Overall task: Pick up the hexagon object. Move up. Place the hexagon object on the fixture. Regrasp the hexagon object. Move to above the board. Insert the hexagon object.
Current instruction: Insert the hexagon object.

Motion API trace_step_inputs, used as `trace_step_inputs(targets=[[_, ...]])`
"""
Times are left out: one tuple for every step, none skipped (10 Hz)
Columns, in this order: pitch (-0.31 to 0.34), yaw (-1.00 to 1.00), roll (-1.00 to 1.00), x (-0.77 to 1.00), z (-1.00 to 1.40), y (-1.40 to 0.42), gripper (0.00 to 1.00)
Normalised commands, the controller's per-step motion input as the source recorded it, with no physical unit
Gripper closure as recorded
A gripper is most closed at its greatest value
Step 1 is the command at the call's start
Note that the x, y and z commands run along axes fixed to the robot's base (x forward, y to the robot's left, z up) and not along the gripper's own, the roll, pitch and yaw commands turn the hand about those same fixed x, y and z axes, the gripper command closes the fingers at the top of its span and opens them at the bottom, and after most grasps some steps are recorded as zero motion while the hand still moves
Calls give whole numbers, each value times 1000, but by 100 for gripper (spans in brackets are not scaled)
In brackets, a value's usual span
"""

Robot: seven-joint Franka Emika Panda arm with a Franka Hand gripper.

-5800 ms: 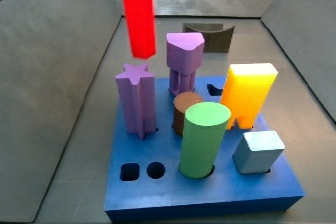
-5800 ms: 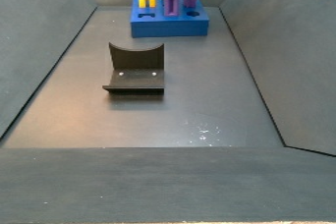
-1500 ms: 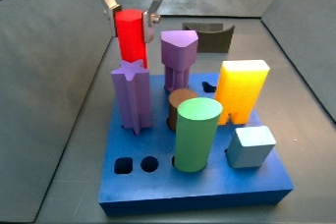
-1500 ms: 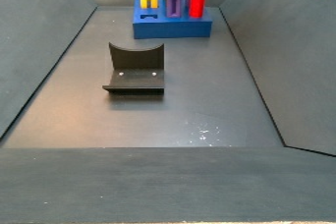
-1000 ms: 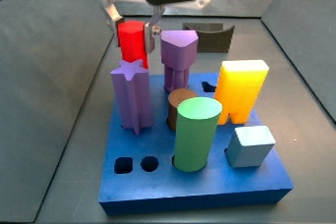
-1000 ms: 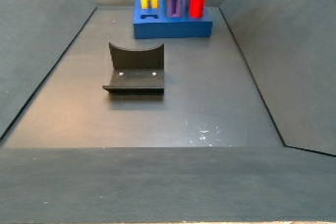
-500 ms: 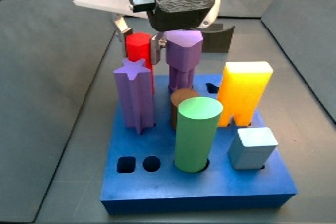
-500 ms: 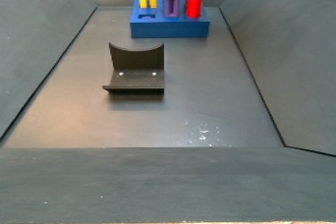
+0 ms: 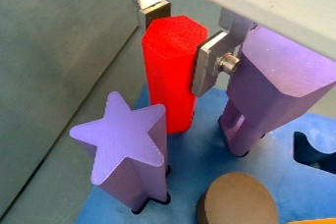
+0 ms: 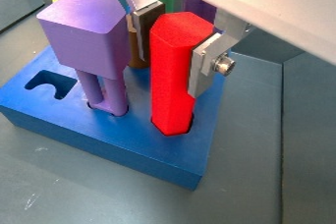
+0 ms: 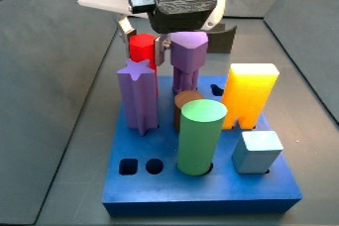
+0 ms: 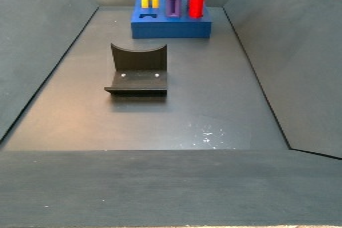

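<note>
Gripper (image 9: 182, 33) clamping one hexagon object (image 9: 172, 71), standing in board (image 10: 132, 147)

In a side view the gripper (image 11: 149, 24) holds the top of the red hexagon object (image 11: 141, 48), and the purple star peg (image 11: 137, 96) hides its bottom.

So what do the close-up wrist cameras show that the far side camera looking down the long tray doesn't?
Only the wrist views show the gripper clearly: its silver jaws clamp the top of the red hexagon, whose foot sits in the blue board. They also show the purple star peg up close.

Only that side view shows the dark fixture, standing bare mid-floor, apart from the board; the gripper is mostly out of frame there.

Both show the red hexagon upright on the board among purple pegs.
</note>
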Motion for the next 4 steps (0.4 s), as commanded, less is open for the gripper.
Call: trace_step_inputs(targets=[[-21,-40,104,146,-1000,0,100],[-104,0,-24,0,-166,0,100],[0,0,0,0,-54,0,100],[0,0,0,0,0,0,100]])
